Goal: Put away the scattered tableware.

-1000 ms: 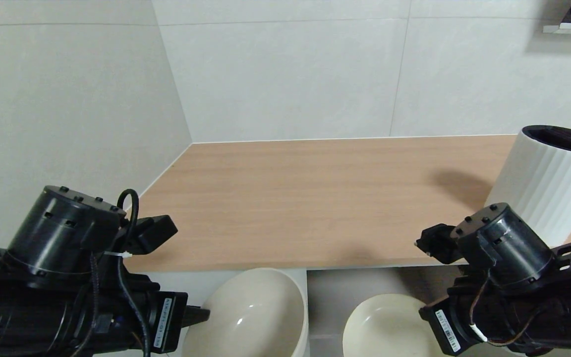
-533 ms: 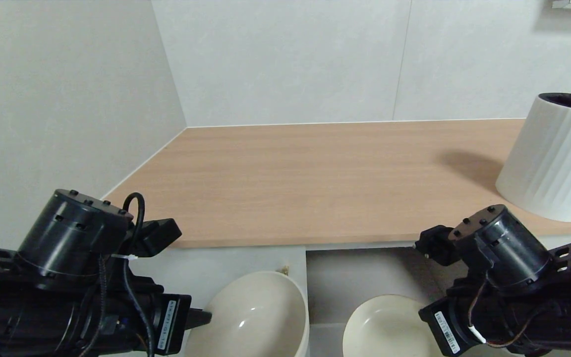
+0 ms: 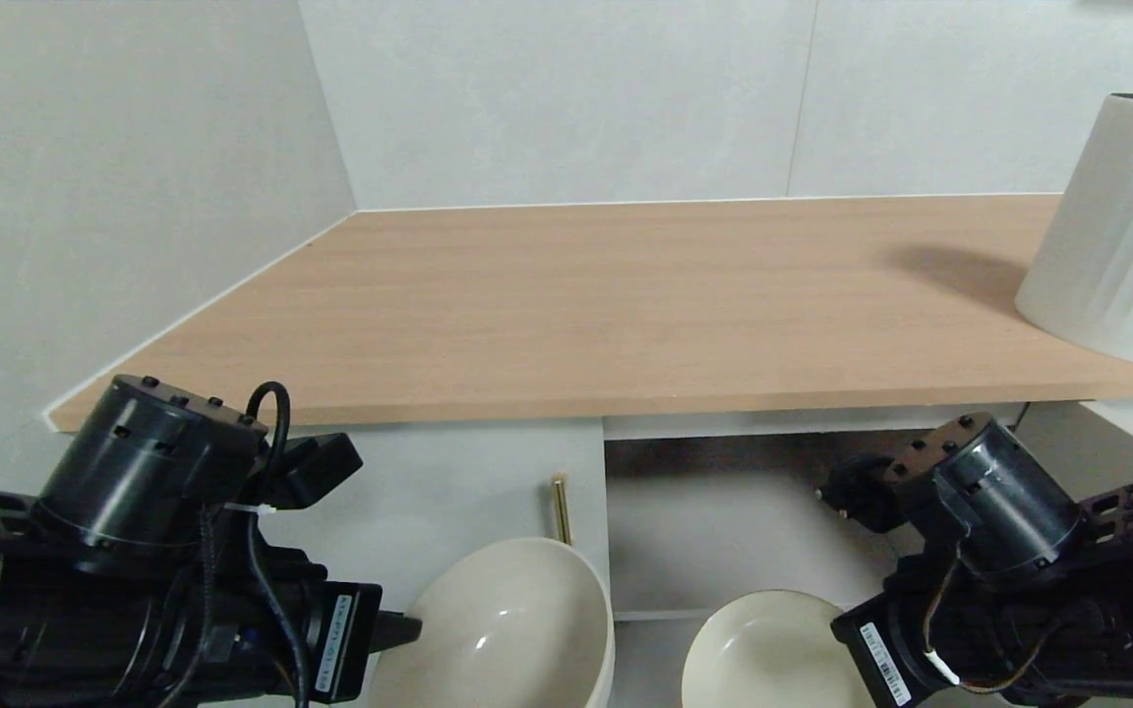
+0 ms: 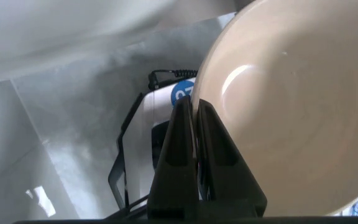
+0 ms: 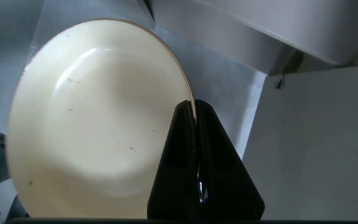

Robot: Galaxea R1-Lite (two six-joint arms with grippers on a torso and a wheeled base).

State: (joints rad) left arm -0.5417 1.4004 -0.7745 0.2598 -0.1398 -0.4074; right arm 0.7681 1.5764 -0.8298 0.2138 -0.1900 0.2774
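Pinching rims, left tool (image 4: pixel 195 107) holds left bowl (image 3: pixel 507 629), right tool (image 5: pixel 196 109) right bowl (image 3: pixel 773 649); likely stiff, slick, breakable.

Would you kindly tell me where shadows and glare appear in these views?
Head view: the white ribbed container throws a soft shadow leftward across the wooden counter, and a small glint sits inside the left bowl. Left wrist view: a bright patch on that bowl's inner wall. Right wrist view: the right bowl shows only a faint sheen.
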